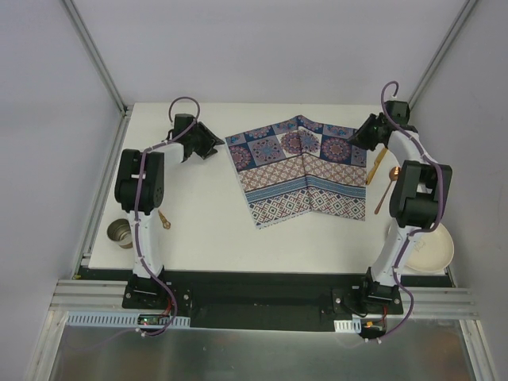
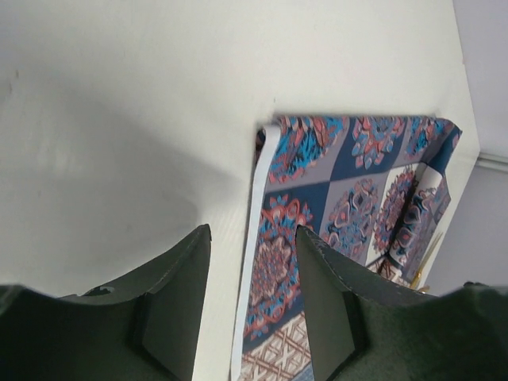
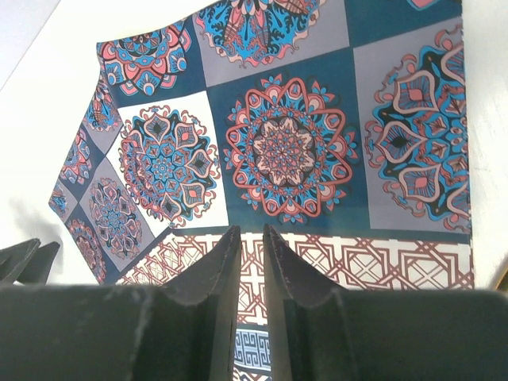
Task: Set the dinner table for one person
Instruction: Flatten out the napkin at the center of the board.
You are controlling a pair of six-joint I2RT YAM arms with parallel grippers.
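The dinner table (image 1: 198, 230) is a white top, seen also in the left wrist view (image 2: 119, 119). A blue-and-red patterned placemat (image 1: 302, 171) lies at the back middle, creased along its centre. My left gripper (image 1: 213, 143) hovers just off the mat's left edge, open and empty. In its wrist view, the gripper (image 2: 254, 228) frames the placemat (image 2: 349, 206) edge. My right gripper (image 1: 355, 136) is over the mat's far right corner. In its wrist view, the gripper (image 3: 251, 228) shows only a narrow slit above the flat placemat (image 3: 286, 151), with nothing in it.
A metal cup (image 1: 121, 232) stands at the table's near left edge, with a copper spoon (image 1: 163, 220) beside it. Two more copper utensils (image 1: 376, 165) (image 1: 386, 189) lie right of the mat. A white plate (image 1: 429, 248) sits near right. Frame rails (image 1: 103, 67) border the table.
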